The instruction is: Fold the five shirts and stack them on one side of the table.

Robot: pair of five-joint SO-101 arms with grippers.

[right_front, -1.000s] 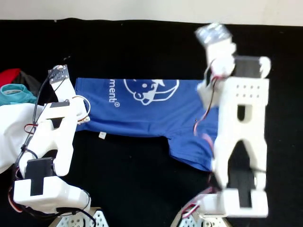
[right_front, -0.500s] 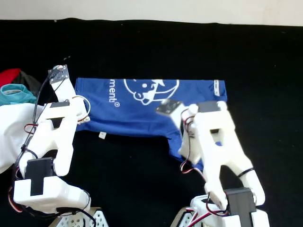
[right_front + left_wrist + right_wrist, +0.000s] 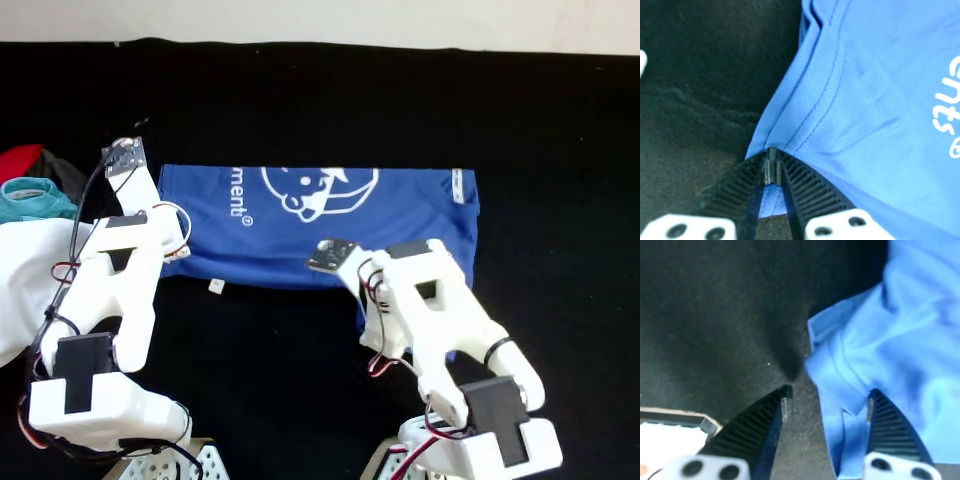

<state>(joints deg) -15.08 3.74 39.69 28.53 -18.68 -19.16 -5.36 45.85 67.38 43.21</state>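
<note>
A blue shirt (image 3: 300, 225) with a white print lies spread across the middle of the black table (image 3: 300, 90). My left gripper (image 3: 773, 172) is shut on the blue shirt's (image 3: 875, 100) hem at its left edge; in the high view that arm (image 3: 120, 270) stands at the shirt's left end. My right gripper (image 3: 827, 402) is open, its jaws straddling the edge of the blue shirt's (image 3: 890, 350) lower sleeve. In the high view this arm (image 3: 420, 310) covers that sleeve at the shirt's lower right.
A pile of other shirts sits at the left edge: white (image 3: 25, 270), teal (image 3: 35, 198) and red (image 3: 22, 160). A pale wall band runs along the table's far edge. Bare black cloth surrounds the blue shirt.
The right arm swung down from high over the shirt's right end and now sits low over the lower sleeve, shifted left. The left arm kept still.
</note>
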